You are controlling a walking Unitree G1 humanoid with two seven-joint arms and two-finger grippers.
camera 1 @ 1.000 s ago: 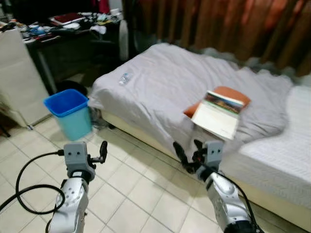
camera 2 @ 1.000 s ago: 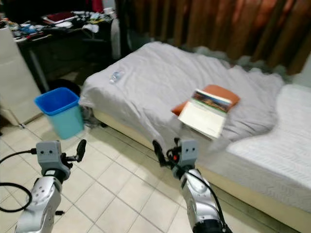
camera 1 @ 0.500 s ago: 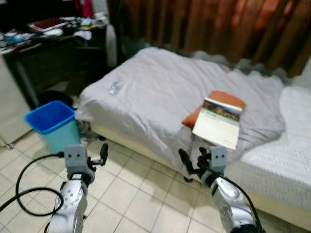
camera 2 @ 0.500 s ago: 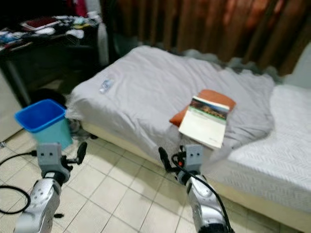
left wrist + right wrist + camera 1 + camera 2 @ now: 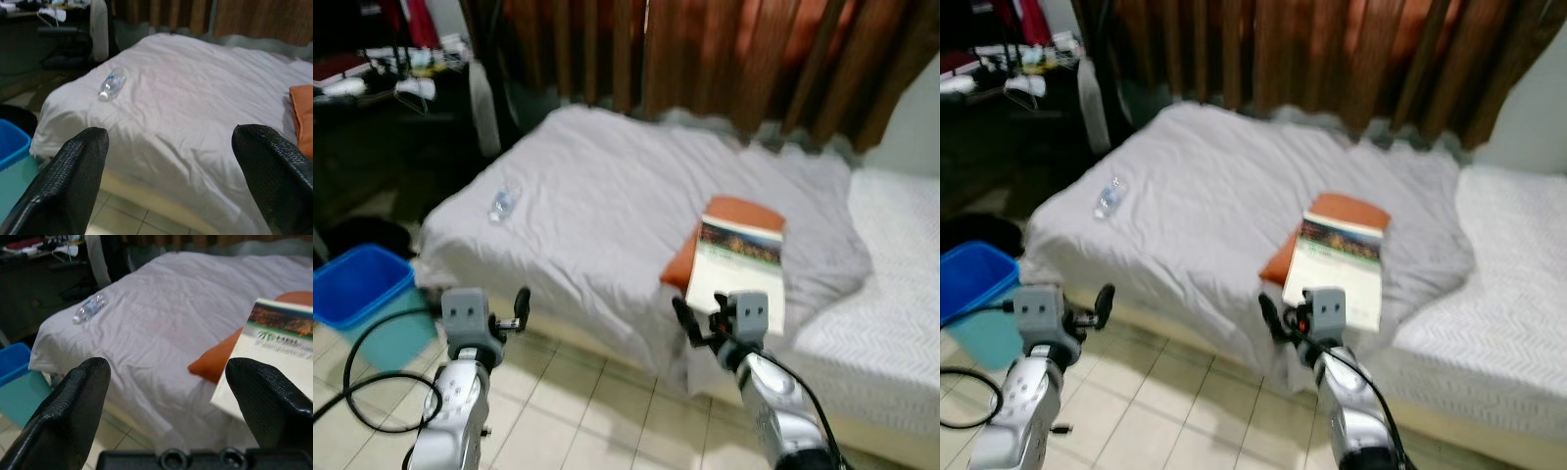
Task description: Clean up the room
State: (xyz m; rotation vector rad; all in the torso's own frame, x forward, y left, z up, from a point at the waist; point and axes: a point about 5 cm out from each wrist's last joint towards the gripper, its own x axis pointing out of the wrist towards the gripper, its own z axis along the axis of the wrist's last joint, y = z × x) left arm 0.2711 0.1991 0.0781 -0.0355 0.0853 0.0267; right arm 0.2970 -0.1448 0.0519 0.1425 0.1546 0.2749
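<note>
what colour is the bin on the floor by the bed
Blue bin; clearest in the left eye view.

The bed is lying straight ahead w/ curtains hanging behind it. A bottle is lying on the bed's left part, near the edge. A book is resting on a cushion toward the bed's right, well apart from the bottle. A bin is standing on the floor left of the bed, & a desk is sitting behind it at far left.
</note>
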